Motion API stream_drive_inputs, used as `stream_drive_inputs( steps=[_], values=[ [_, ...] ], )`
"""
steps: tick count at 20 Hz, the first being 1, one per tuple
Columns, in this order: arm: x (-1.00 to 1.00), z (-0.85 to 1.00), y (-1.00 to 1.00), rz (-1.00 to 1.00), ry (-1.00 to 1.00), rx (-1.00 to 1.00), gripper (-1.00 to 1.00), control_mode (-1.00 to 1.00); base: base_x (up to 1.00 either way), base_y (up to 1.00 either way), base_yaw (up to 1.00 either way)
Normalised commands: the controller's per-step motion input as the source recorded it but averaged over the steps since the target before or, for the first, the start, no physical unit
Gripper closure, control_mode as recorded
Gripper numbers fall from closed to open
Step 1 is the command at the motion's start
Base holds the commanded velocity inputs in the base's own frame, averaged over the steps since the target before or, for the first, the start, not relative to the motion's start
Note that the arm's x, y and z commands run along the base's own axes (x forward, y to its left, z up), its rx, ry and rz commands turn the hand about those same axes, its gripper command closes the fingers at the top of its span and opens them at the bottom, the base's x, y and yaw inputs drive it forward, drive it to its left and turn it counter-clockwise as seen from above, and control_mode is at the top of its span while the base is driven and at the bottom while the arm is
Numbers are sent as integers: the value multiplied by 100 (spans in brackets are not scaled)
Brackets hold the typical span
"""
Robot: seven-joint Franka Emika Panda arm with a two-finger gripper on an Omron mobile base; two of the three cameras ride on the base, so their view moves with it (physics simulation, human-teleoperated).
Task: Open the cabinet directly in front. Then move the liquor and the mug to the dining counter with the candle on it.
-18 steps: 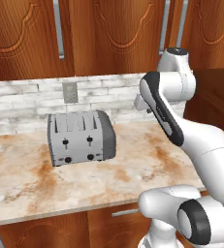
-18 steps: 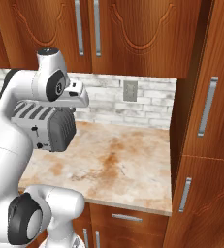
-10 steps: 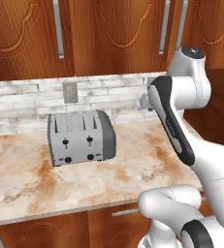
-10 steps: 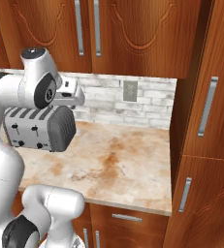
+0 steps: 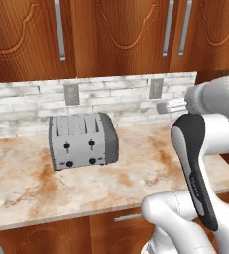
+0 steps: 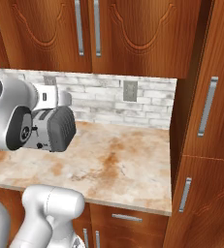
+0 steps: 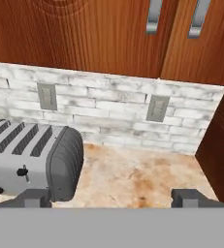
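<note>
A marble-look kitchen worktop (image 5: 136,173) with rust veins runs under a white brick backsplash (image 5: 116,96). Nearest, the gripper (image 7: 112,197) hangs in the air, its finger tips wide apart and holding nothing. Further left stands a grey toaster (image 5: 81,141). Above, the cabinet (image 5: 121,34) doors seem shut, silver handles (image 7: 154,17) side by side.

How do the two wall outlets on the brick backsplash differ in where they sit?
The left outlet sits directly above the toaster; the right outlet sits over bare counter, nearer the tall side cabinet. In the hand view the left one sits slightly higher. Both are pale grey upright rectangular plates, on the same white brick.
</note>
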Motion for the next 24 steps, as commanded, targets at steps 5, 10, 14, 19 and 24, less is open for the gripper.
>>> stream_drive_inputs(
  steps=[5, 10, 14, 19, 24],
  values=[
    [-43, 46, 0, 0, -40, 1, -100, -100, 0, 0, 0],
    [-30, 42, 0, 0, -36, 0, -100, -100, 0, 0, 0],
    [-14, 37, -3, 0, -27, 0, -100, -100, 0, 0, 0],
    [-1, 42, -8, 0, -18, 1, -100, -100, 0, 0, 0],
    [4, 41, -8, 0, -4, 1, -100, -100, 0, 0, 0]
  ],
)
